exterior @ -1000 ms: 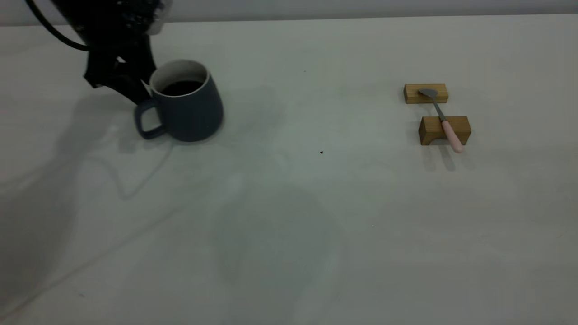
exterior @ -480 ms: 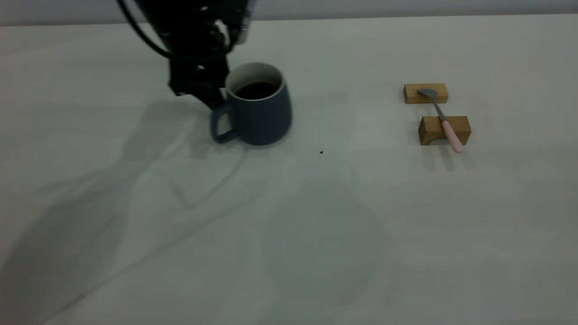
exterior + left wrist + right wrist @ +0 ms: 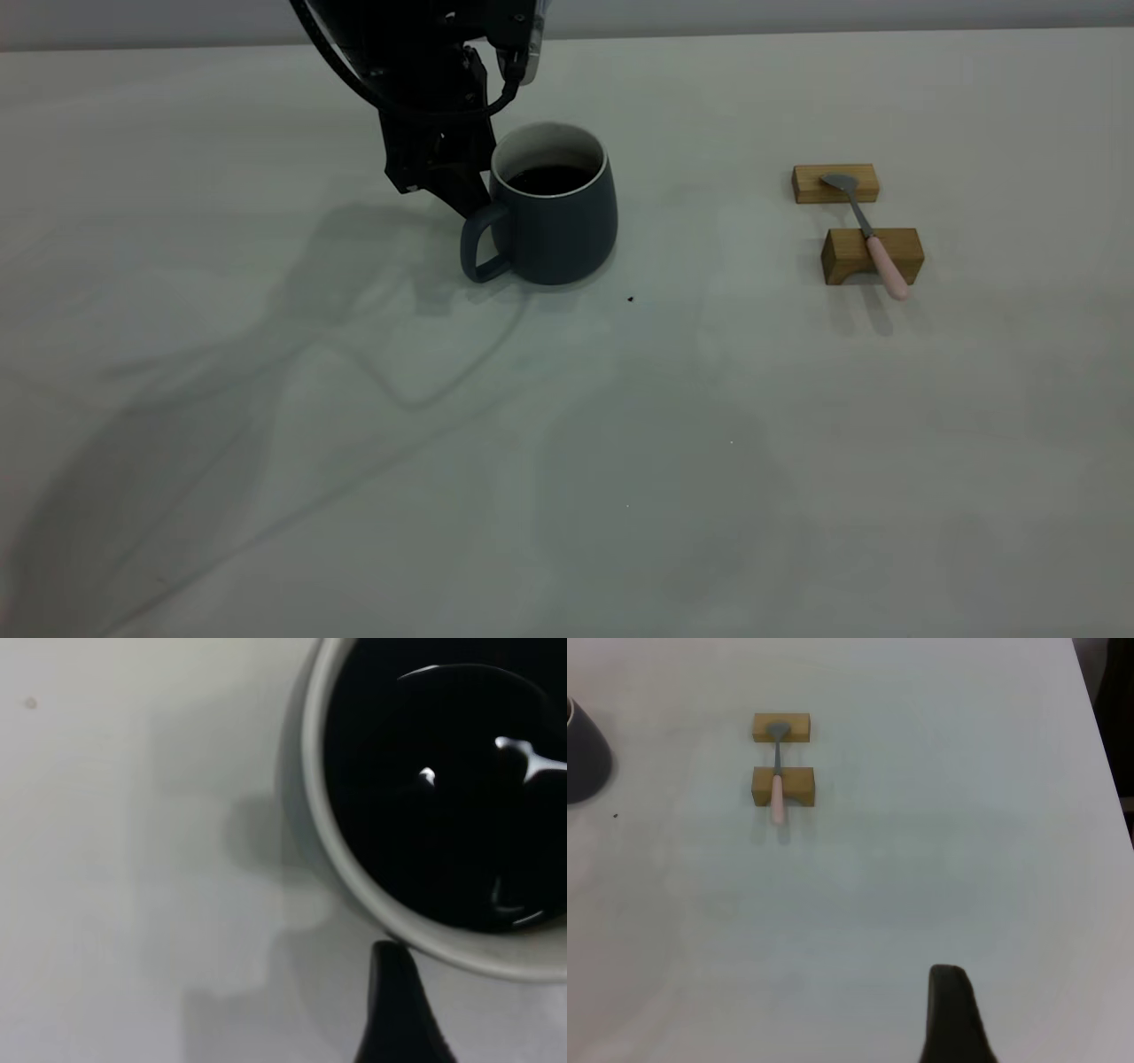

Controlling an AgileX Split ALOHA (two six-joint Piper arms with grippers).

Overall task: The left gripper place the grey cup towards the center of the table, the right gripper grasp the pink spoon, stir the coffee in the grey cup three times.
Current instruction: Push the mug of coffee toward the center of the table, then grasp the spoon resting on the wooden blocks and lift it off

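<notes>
From outside, the left gripper (image 3: 461, 190) is pushing the grey cup (image 3: 554, 217) near the table (image 3: 620, 443) centre; its wrist view shows coffee (image 3: 443, 788); the right wrist view shows the pink spoon (image 3: 777, 788) ungrasped across two wooden blocks (image 3: 797, 787), that gripper's finger state untellable.

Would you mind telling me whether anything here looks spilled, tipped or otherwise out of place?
Nothing stands out. The grey cup stands upright with the coffee inside, and the pink spoon lies across two wooden blocks.
</notes>
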